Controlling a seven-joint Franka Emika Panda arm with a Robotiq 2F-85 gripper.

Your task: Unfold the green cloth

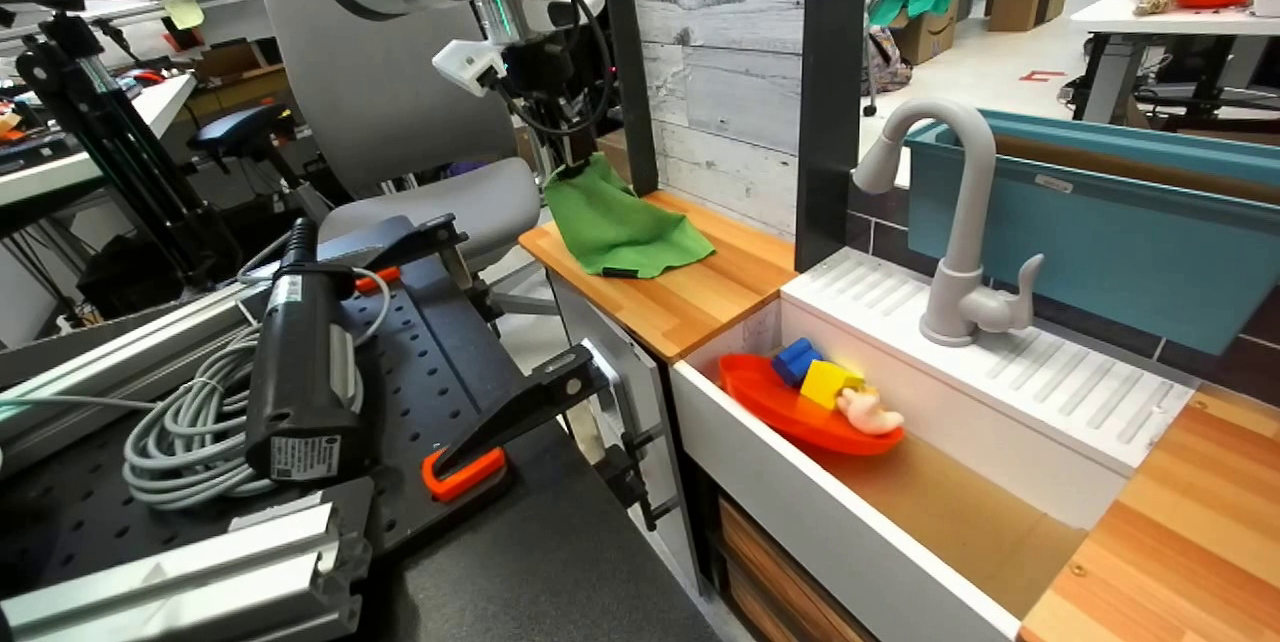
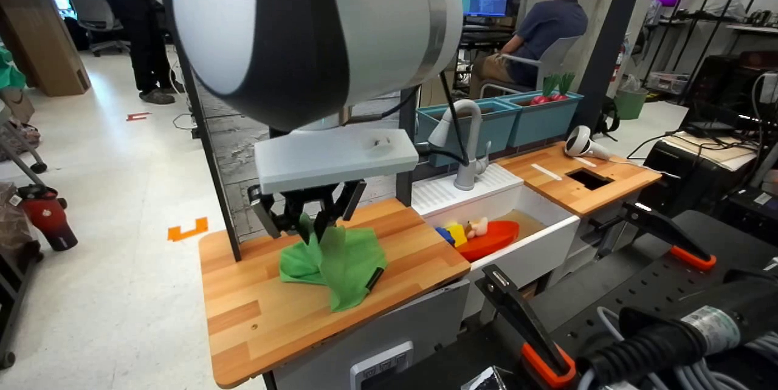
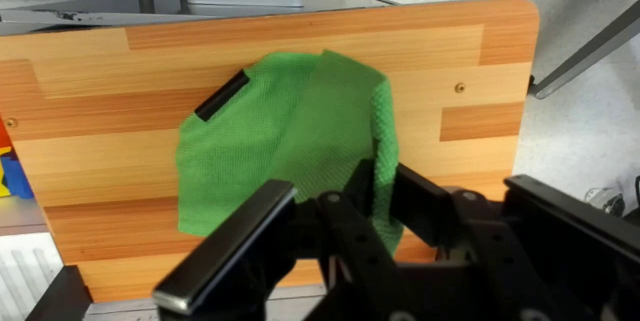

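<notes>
The green cloth (image 1: 630,232) lies partly on the wooden countertop (image 1: 690,307), bunched and raised on one side. In an exterior view the cloth (image 2: 352,262) has a standing fold that rises to the gripper (image 2: 311,235). A black tag sits on its edge. In the wrist view the cloth (image 3: 230,161) spreads to the left, with a sheet folded up over it. My gripper (image 3: 384,176) is shut on a rolled edge of the cloth, held between both fingertips a little above the counter. A short end of cloth hangs below the fingers. The layers under the raised fold are hidden.
A white sink (image 1: 840,512) beside the countertop holds a red dish (image 1: 800,412) with blue, yellow and pale toys. A grey faucet (image 1: 965,222) stands behind it. A wood-look wall panel (image 1: 725,72) with dark posts borders the counter's back. Black clamps (image 2: 523,317) stick up nearby.
</notes>
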